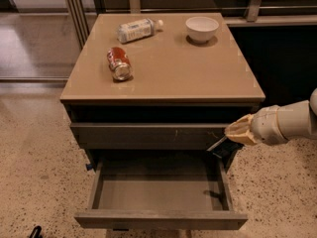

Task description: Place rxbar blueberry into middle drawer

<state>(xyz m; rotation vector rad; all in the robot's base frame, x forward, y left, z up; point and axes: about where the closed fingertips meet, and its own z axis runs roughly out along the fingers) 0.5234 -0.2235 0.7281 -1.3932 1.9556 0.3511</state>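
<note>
A red soda can [119, 63] is lying on the tabletop [178, 73], far left of and above the gripper [227, 144] at the cabinet's right front. A bottle [137, 29] is lying beyond the can, and a white bowl [202, 29] is sitting above and behind the gripper.

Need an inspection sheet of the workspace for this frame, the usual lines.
Surface: tan cabinet top, level.
Job's things: rxbar blueberry held above the right rim of the open middle drawer, not yet inside.
Clutter: red can and bottle lying on their sides, white bowl upright.
Grippers: end effector at the cabinet's right front, shut on the bar.
Cables: nothing seen.
Surroundings: speckled floor.
</note>
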